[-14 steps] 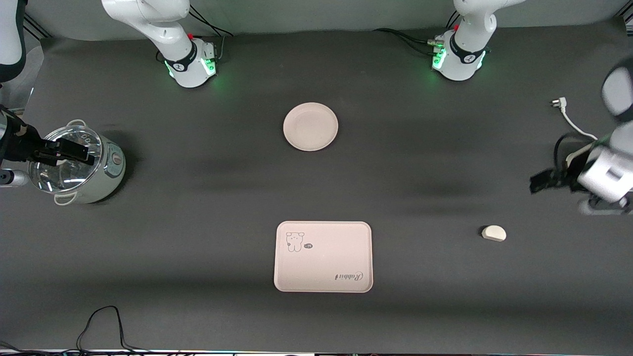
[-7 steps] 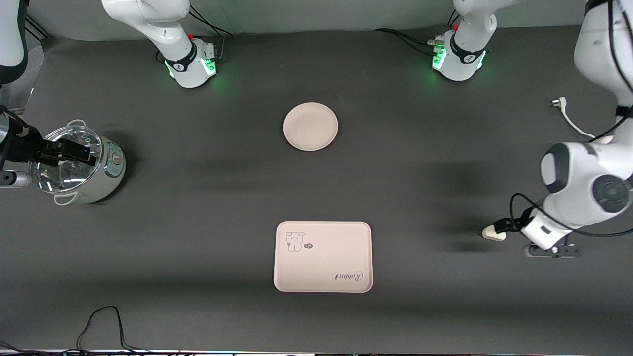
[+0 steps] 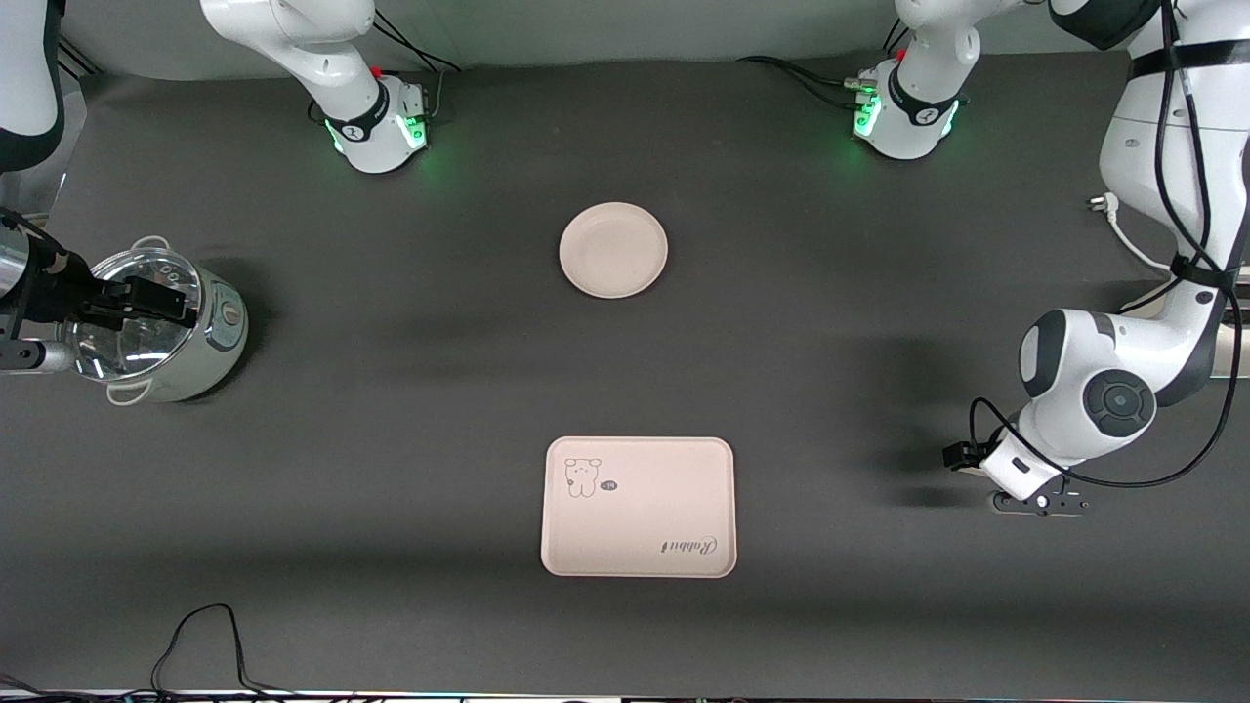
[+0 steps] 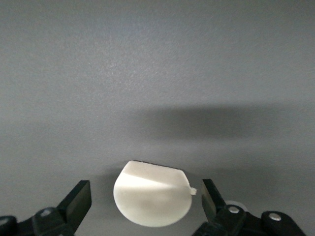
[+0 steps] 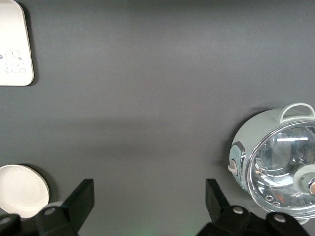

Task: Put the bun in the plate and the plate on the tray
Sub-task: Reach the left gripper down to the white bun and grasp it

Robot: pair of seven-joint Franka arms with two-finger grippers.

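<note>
The white half-moon bun [image 4: 152,194] lies on the dark table toward the left arm's end. In the front view the left hand hides it. My left gripper [image 4: 146,199] is open and low over the bun, with one finger on each side and a gap to each; it also shows in the front view [image 3: 977,461]. The round cream plate [image 3: 613,250] sits mid-table near the bases and is empty. The rectangular tray [image 3: 684,478] lies nearer the front camera. My right gripper [image 3: 146,298] is open and empty, waiting over a pot; its own view shows it too [image 5: 149,196].
A pale green pot with a glass lid [image 3: 161,332] stands at the right arm's end and shows in the right wrist view [image 5: 275,162]. A white cable with a plug [image 3: 1123,229] lies at the left arm's end. A black cable [image 3: 205,635] loops at the front edge.
The left arm has swung in from the table's end and come down over the bun, now covering it in the front view. The right arm has barely moved.
</note>
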